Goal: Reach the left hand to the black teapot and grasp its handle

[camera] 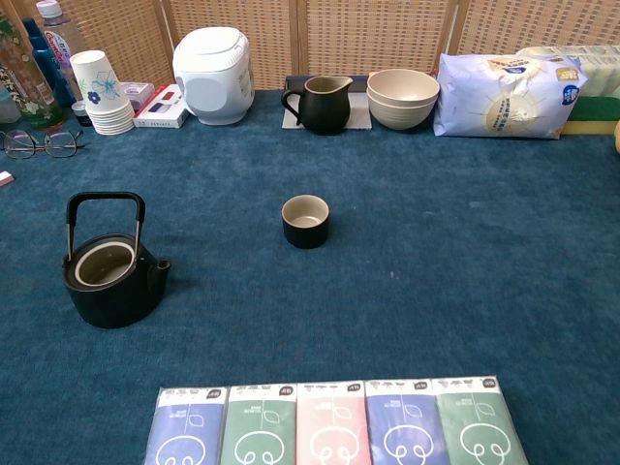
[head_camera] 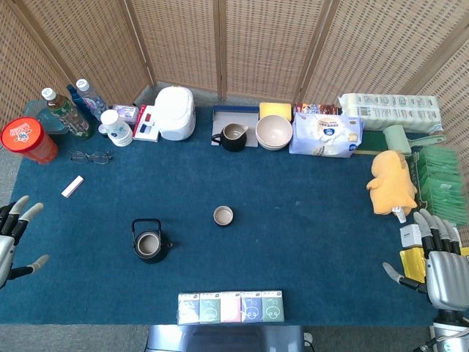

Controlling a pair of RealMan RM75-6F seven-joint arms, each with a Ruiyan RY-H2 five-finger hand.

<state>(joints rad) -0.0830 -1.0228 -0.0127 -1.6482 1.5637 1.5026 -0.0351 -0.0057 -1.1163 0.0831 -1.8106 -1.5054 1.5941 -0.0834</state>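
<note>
The black teapot (head_camera: 151,243) is seen standing upright on the blue tabletop (head_camera: 308,235), left of centre and toward the near edge, with its lid off and its bail handle (camera: 105,201) raised above the open mouth; the short spout (camera: 163,263) is directed to the right in the chest view. The left hand (head_camera: 13,238) is shown at the left border of the head view, well apart from the teapot, with its fingers spread and nothing held. The right hand (head_camera: 440,260) is found at the lower right corner, likewise spread and empty (neither hand appears in the chest view). A small dark cup (camera: 305,220) is placed near the tabletop's centre, to the right of the teapot and apart from it. Along the far edge are ranged a white rice cooker (head_camera: 175,111), a dark pitcher (camera: 321,103), stacked beige bowls (camera: 402,96) and a pack of tissues (camera: 506,94). A row of five coloured packets (camera: 334,422) is laid at the near edge. Spectacles (head_camera: 91,156) lie at the far left.
</note>
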